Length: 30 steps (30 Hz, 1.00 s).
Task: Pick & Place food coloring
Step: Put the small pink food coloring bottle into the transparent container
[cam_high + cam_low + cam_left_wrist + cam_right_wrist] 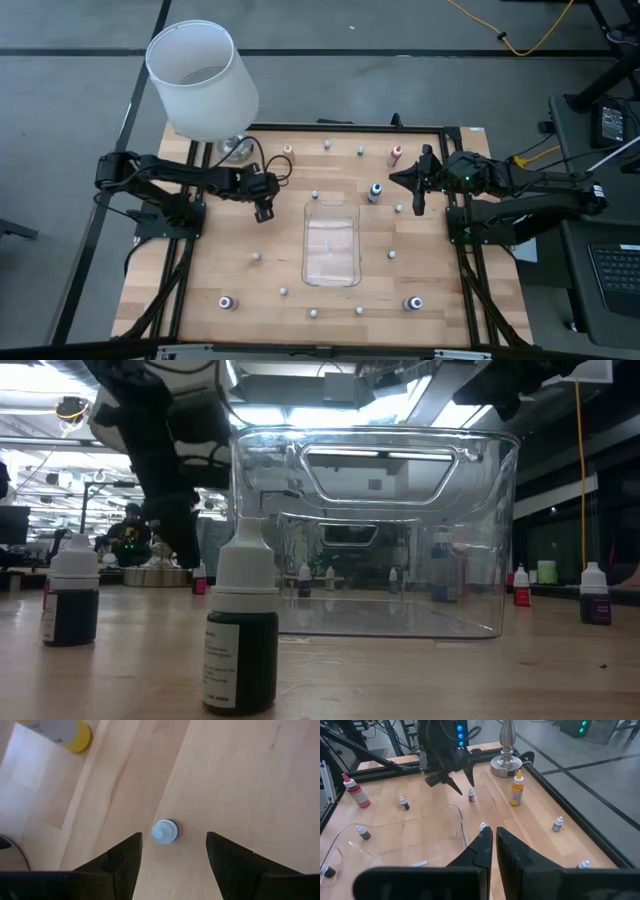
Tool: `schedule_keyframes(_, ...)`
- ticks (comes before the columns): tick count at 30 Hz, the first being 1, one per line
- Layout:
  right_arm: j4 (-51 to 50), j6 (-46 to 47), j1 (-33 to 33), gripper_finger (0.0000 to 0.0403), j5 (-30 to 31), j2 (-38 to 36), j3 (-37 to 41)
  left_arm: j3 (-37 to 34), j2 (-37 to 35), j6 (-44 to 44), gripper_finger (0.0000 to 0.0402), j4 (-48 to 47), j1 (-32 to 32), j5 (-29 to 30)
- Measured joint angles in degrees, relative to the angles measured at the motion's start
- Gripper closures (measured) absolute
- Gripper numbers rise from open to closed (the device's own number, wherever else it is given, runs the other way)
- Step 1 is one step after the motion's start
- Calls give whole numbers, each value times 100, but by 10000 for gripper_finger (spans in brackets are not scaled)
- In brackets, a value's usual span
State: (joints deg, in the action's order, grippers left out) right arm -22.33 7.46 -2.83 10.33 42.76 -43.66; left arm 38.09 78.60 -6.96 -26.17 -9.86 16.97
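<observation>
From the high view, the task looks barely begun. The clear tray (331,243) sits mid-table, and inside it I can make out only a faint pale streak that I cannot identify as a bottle. The food coloring bottles (227,302) are scattered all round the tray on the table (200,270), well apart from one another. The left end effector (264,210) hangs just beside the tray's far-left corner; the right end effector (416,205) waits beyond the tray's right side.

In the low view, the tray (375,530) fills the middle, and two dark bottles (240,630) stand in front of it on the table; more small ones show behind and through its walls, so whether any is inside cannot be told here.

In the left wrist view, the left end effector (174,852) has its fingers (125,860) apart, straddling a small reddish bottle (165,831) seen cap-on from above. The bottle stands on the table, clear of both fingers, so it is not gripped.

In the right wrist view, the right end effector (493,840) has its fingers pressed together on nothing. The same reddish bottle (471,795) stands just beyond the tray's rim (457,817), under the left arm.

By my judgement nearly every bottle is left to move.
</observation>
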Motion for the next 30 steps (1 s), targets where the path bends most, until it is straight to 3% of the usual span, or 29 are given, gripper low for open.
schedule_keyframes(11, -13, 251, 0, 375, -68, 0, 0, -2, 398, 219, 198, 407, -227, -137)
schedule_keyframes(30, -33, 251, 2, 375, -297, 0, 0, 3, 383, 218, 333, 349, -355, -313)
